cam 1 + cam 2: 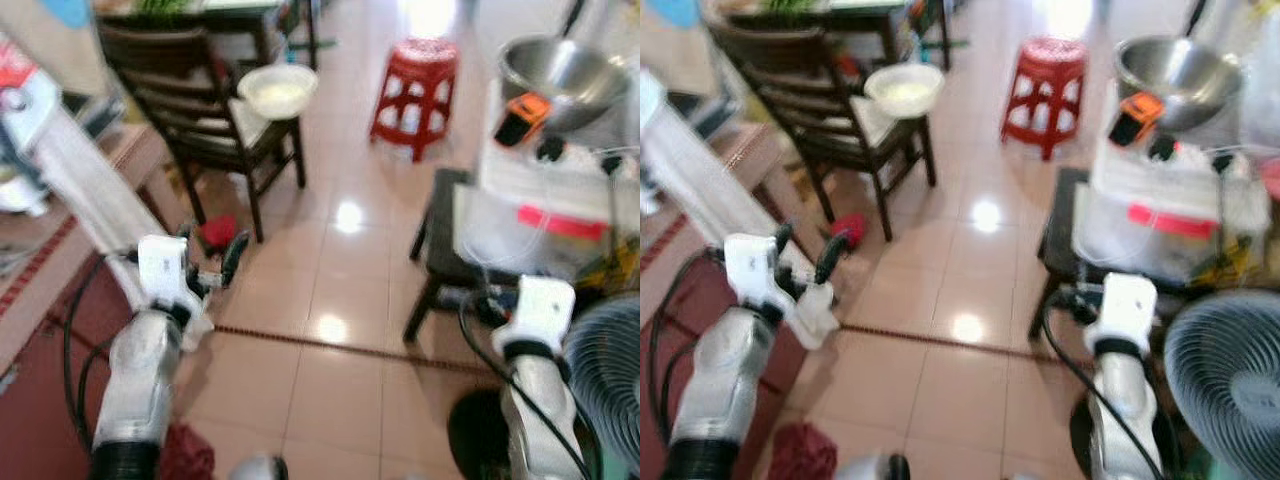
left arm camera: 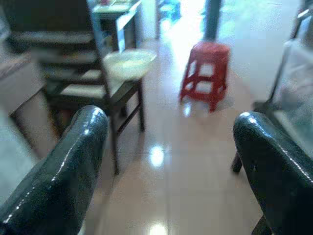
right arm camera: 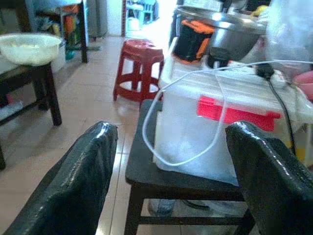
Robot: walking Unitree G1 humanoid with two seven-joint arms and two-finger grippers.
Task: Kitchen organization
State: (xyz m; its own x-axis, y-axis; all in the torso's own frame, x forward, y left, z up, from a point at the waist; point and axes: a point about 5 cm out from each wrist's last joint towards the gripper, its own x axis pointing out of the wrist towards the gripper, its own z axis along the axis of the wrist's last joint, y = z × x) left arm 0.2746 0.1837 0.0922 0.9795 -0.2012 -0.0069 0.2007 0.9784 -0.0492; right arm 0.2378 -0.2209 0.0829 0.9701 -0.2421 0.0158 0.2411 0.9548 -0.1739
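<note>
- The left gripper (image 2: 168, 161) has its two black fingers (image 2: 63, 171) spread wide with nothing between them; in the head views it sits at the lower left of the frame, above the tiled floor (image 1: 330, 290).
- The right gripper (image 3: 171, 171) is likewise wide apart and empty. In its wrist view it faces the clear plastic storage box with a red latch (image 3: 230, 132).
- That box stands upright on a small dark stool (image 3: 146, 171), at the right of the head views, near the right arm and apart from its fingers; a white cable (image 3: 161, 112) loops across the box front.
- Above the box, in the upper right of the head views, sit a large round stainless steel bowl (image 1: 565, 70) and an orange and black device (image 1: 522, 118).
- A pale round plastic basin (image 1: 278, 90) rests on the seat of a dark wooden chair (image 1: 190, 100) in the upper left, well apart from both grippers.
- A red plastic stool (image 1: 415, 90) stands on the floor at upper centre.
- A grey round fan (image 1: 610, 370) fills the lower right corner.
</note>
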